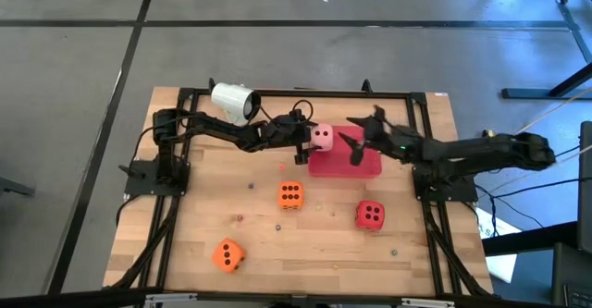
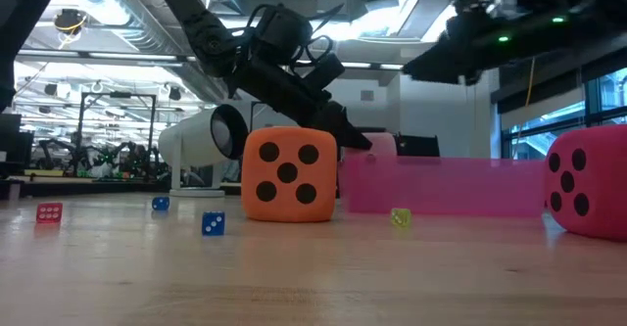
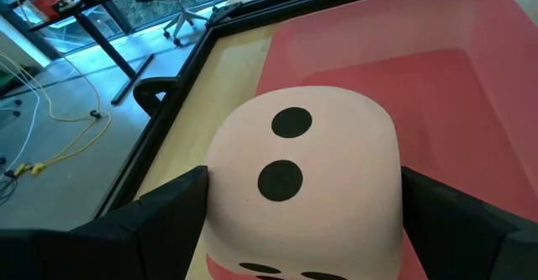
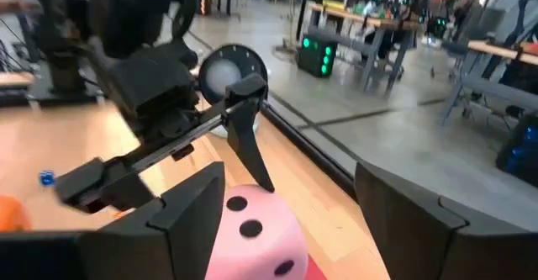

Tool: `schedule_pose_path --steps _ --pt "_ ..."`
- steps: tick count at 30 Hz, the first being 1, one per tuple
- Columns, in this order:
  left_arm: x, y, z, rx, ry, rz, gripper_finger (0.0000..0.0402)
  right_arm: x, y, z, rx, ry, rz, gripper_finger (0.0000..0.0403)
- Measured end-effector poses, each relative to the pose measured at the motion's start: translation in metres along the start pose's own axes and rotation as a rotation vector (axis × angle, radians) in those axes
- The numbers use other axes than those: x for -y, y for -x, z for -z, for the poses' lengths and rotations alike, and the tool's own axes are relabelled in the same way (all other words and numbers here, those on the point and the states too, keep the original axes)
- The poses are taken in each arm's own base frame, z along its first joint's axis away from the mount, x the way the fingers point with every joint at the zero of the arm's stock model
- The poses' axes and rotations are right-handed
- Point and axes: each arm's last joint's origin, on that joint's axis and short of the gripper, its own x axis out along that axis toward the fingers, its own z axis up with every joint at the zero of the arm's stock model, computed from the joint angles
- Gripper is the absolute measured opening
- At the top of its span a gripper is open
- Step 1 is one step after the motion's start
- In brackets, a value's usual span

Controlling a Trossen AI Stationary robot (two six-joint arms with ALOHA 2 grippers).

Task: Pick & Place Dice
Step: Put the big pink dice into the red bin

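Note:
My left gripper (image 1: 317,140) reaches in from the table's left and is shut on the pale pink die (image 1: 323,139), at the left end of the flat red tray (image 1: 356,166). In the left wrist view the die (image 3: 303,171) fills the gap between my fingers, two black pips facing the camera. My right gripper (image 1: 361,138) hovers open over the tray, just right of the die, touching nothing. One orange die (image 1: 289,195), the other orange die (image 1: 228,255) and the red die (image 1: 370,215) rest on the table. My left gripper pinches the pale pink die between its two fingers, one finger (image 3: 172,208) on one side face (image 3: 220,187) and the other finger (image 3: 450,213) on the opposite face. The fingers slant down from the table's left. The die sits upright; whether its underside touches the tray, I cannot tell.
A white lamp-like cylinder stands on its base near the table's far edge, behind my left arm. Tiny dice are scattered on the wood, among them a blue one (image 2: 213,224) and a yellow one (image 2: 400,217). A black frame (image 1: 181,141) borders the table.

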Motion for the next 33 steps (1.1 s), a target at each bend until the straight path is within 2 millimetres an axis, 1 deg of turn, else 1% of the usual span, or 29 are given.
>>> schedule_pose_path --steps 4,8,10,15,19,23,27,33 --pt "0.0 0.0 0.0 0.0 0.001 0.0 0.0347 -0.007 -0.032 0.001 -0.102 0.03 0.014 0.0268" --pt "0.0 0.0 0.0 -0.004 0.023 -0.01 0.0347 -0.012 -0.059 0.013 -0.249 0.079 0.027 0.0268" --pt "0.0 0.0 0.0 -0.005 0.024 -0.013 0.0347 -0.014 -0.069 0.018 -0.297 0.093 0.031 0.0268" --pt "0.0 0.0 0.001 -0.013 0.027 -0.014 0.0347 -0.015 -0.086 0.023 -0.333 0.114 0.043 0.0268" --pt "-0.001 0.0 0.001 -0.015 0.027 -0.018 0.0347 -0.009 -0.094 0.023 -0.359 0.11 0.061 0.0268" --pt "0.0 0.0 -0.002 0.008 0.028 -0.018 0.0347 -0.001 -0.094 0.03 -0.45 0.132 0.083 0.0268" --pt "-0.001 0.0 -0.003 0.019 0.029 -0.023 0.0347 0.005 -0.094 0.032 -0.491 0.132 0.092 0.0268" --pt "-0.002 0.0 -0.003 0.021 0.022 -0.038 0.0347 0.007 -0.095 0.031 -0.484 0.117 0.068 0.0268"
